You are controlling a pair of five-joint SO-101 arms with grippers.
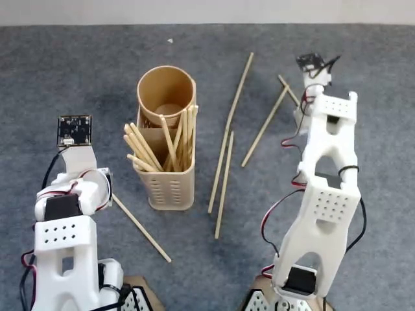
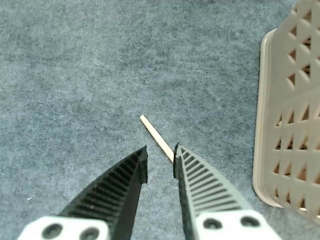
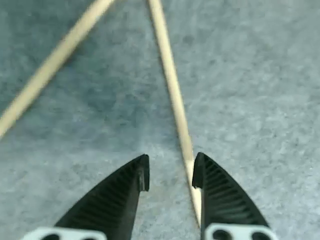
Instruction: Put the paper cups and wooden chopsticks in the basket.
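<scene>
Gathering loose wooden chopsticks off the carpet for the basket, paper cup already inside, poising the left claw narrowly parted over one chopstick at the basket's seven o'clock, the right claw similarly parted beside another chopstick at two o'clock, likely needing lowering and closing next.

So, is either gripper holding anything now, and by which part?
Nothing is held. The left gripper is open over one chopstick on the carpet; the right gripper is open over another chopstick.
</scene>
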